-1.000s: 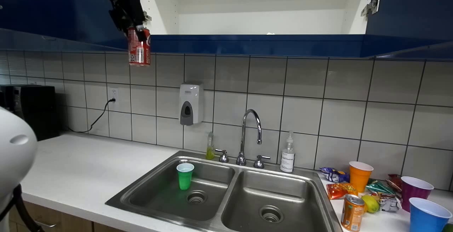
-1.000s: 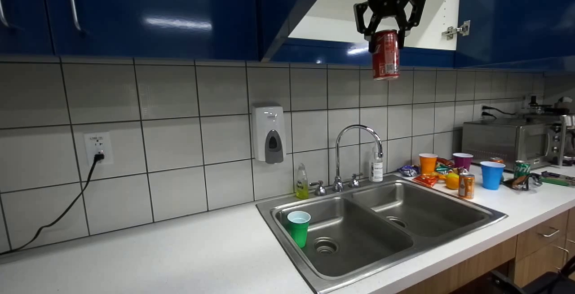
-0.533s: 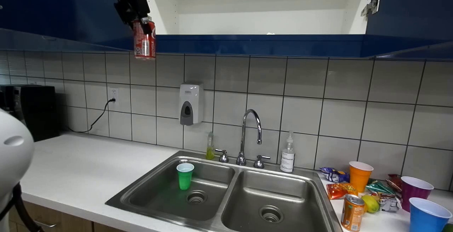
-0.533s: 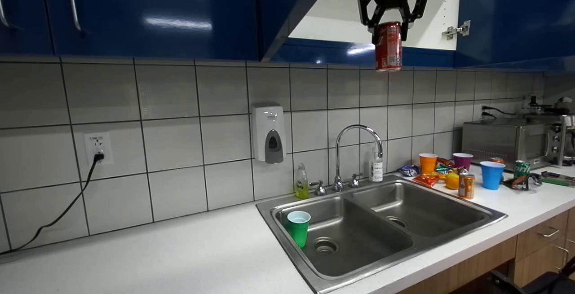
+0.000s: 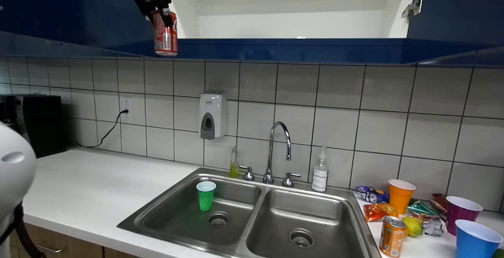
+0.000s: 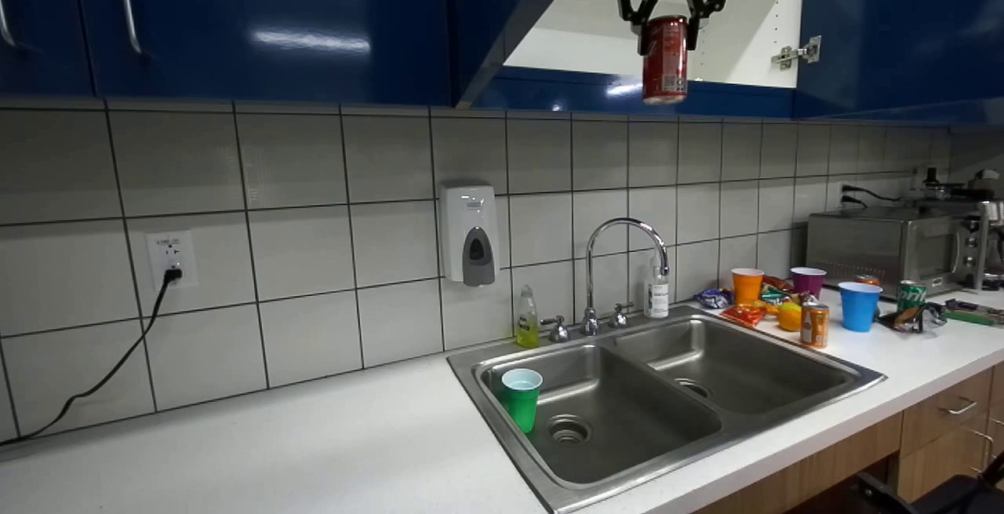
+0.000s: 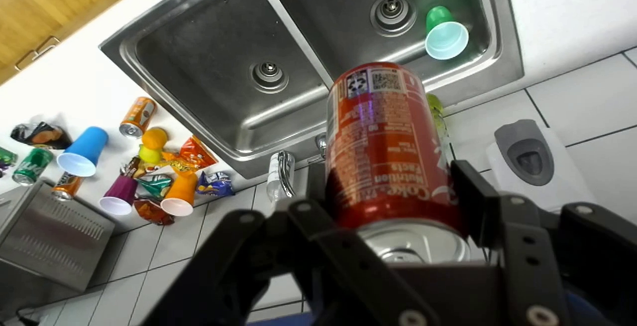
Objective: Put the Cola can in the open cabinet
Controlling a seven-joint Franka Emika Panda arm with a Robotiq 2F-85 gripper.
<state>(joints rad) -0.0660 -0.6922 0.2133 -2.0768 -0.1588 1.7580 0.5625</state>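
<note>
In an exterior view the claw (image 6: 667, 37) is drawn in to the width of the Cola can (image 6: 665, 71) and grips it by its upper part; the can hangs beneath, close to upright. Behind the claw lies the open cabinet (image 6: 580, 47), not yet entered, so the step in hand looks like the lift toward it. Well below the claw, off to one side, the green cup (image 6: 521, 404) stands in the sink (image 6: 627, 435).

In an exterior view the cabinet's dark blue lower edge (image 5: 291, 49) runs out from behind the can, appearing level with its lower half and below the claw. How much gap lies between can and edge is hard to judge from this angle. Pushed inward at this height, the can's base would probably strike that edge, because the can reaches so far beneath the claw. The dark blue door (image 5: 78, 6) shows beyond the claw too, so a swing that way might knock it.

In the wrist view the fingers (image 7: 475, 191) flank the can only near its lid (image 7: 413, 241), which faces the claw, while the base points away toward the sink. Held at one end like that, it could pivot or slip if the base were bumped, and would most likely fall toward the sink.
</note>
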